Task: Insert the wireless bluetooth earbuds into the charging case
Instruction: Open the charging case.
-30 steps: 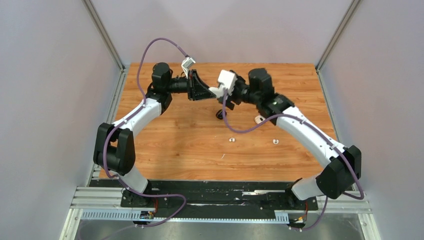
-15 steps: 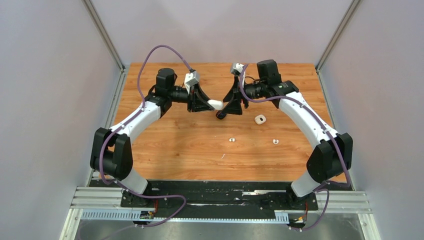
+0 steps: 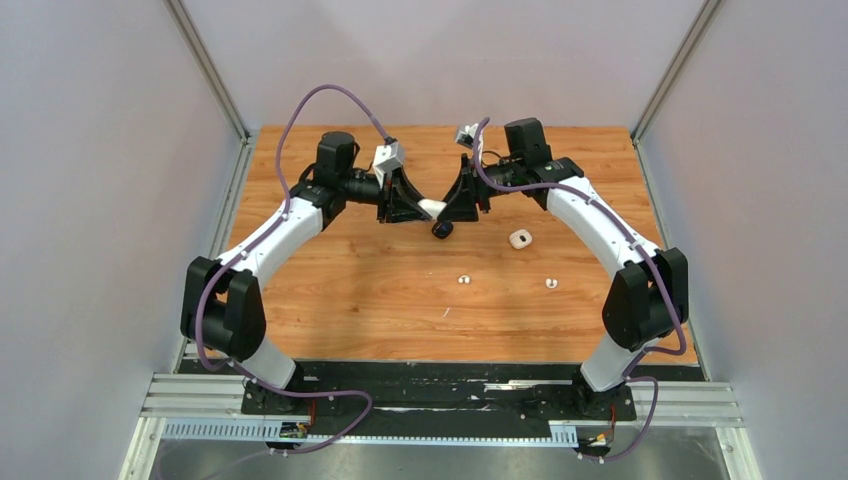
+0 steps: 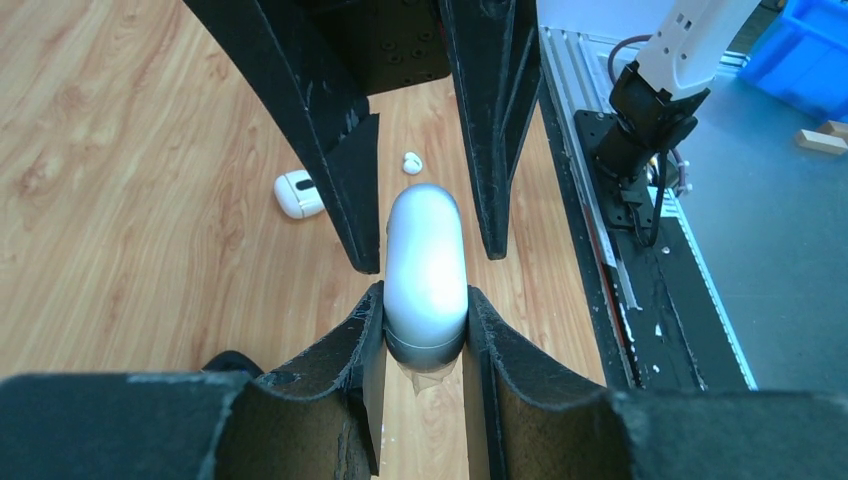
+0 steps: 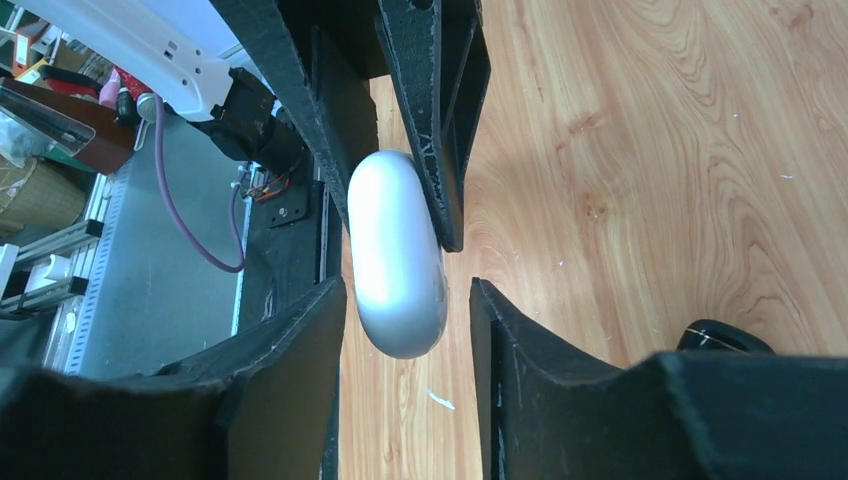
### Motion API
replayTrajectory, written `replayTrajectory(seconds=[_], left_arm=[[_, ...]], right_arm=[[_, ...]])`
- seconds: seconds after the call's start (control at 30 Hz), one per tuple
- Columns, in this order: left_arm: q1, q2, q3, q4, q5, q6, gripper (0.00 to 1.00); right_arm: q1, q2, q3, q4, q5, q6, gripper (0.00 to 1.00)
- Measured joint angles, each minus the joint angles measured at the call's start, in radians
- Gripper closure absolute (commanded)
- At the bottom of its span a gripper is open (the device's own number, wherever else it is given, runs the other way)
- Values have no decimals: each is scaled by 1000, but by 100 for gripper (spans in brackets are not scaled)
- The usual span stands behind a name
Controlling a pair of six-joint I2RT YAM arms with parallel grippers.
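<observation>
A closed white charging case hangs above the table, and my left gripper is shut on its near end. From the opposite side my right gripper straddles the case's free end, open, with a gap on one side. In the top view the case bridges the two grippers at the table's far middle. Two white earbuds lie loose on the wood nearer the arms. One earbud shows in the left wrist view.
A small white closed case lies right of the grippers, also seen as a white case from the left wrist. A black case sits on the wood right under the held one. A tiny white scrap lies near the front.
The right arm swung in and turned its wrist, so its gripper now faces the left one with its jaws on either side of the case and narrower. The left gripper kept its hold.
</observation>
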Motion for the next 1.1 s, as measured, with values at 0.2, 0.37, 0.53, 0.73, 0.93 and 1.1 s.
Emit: replayTrajectory(seconds=[0.2,0.37,0.53,0.73,0.93,1.1], left_arm=[[0,0,16,-20,-5,2,100],[-1,0,43,-90,-10,42,100],[-2,2,81,-167,-15,103,100],[-13,2,115,-264,-38,208,100],[-33,-8,120,-305,-100,317,100],[-50,-23,109,-306,-172,348,100]], right_arm=[[0,1,0,11,-3,2,72],[0,1,0,13,-10,-1,77],[0,1,10,16,-20,0,94],[-6,2,11,20,-39,29,94],[-38,27,1,85,-103,169,98],[-55,48,-30,185,-153,283,100]])
